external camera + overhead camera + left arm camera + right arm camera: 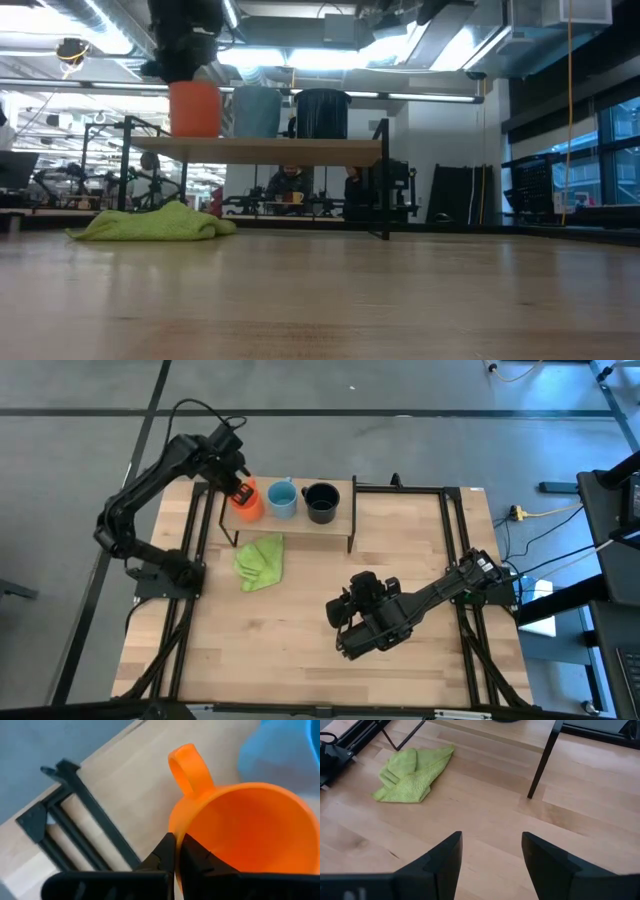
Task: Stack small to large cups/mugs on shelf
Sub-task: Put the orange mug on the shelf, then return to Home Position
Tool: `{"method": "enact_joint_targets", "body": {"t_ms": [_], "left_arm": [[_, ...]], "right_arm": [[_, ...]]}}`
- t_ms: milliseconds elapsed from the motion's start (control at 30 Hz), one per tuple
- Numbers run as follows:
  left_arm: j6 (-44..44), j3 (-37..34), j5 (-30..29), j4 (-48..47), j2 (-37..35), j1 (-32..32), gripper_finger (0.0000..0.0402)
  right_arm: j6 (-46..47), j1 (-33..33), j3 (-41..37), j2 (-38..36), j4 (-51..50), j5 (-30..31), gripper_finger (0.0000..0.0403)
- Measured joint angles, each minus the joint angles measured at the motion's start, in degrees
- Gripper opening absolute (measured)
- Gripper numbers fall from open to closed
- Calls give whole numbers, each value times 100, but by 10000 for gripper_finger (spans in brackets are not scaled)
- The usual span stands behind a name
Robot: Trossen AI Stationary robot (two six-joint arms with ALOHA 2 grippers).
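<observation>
Three mugs stand in a row on the low wooden shelf [340, 518] at the far side of the table: orange [249, 506] on the left, light blue [283, 499] in the middle, black [320, 503] on the right. In the low view the orange mug [195, 110], the blue mug [257, 112] and the black mug [321, 113] sit with their bases on the board [260, 148]. My left gripper [239, 489] is shut on the orange mug from above. My right gripper [343, 624] is open and empty over the table's near middle. My left gripper pinches the orange mug's rim wall [175, 831], a little to one side of the handle [187, 765], with one finger [197, 857] inside the cup and one [162, 854] outside. The fingers come from above, pointing down. The mug stands upright, its base at the shelf board.
A crumpled green cloth [260, 560] lies on the table in front of the shelf's left end and shows in the right wrist view [412, 775]. The shelf's black legs [544, 760] stand on the table. Bare tabletop [280, 650] lies near the front edge.
</observation>
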Motion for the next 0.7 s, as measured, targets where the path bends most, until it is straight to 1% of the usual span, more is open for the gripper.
{"method": "enact_joint_targets", "body": {"t_ms": [267, 467, 533, 600, 700], "left_arm": [[179, 0, 111, -70, 114, 377, 4], [99, 113, 127, -91, 55, 383, 50], [99, 274, 301, -148, 63, 388, 62], [73, 470, 454, -172, 57, 366, 70], [27, 738, 462, -256, 57, 300, 74]], "right_arm": [[7, -4, 0, 0, 0, -76, 207], [7, -11, 0, 0, 0, -87, 207], [7, -18, 0, 0, -4, -87, 207], [7, -24, 0, 0, -11, -90, 207], [7, -28, 0, 0, -13, -90, 207]]}}
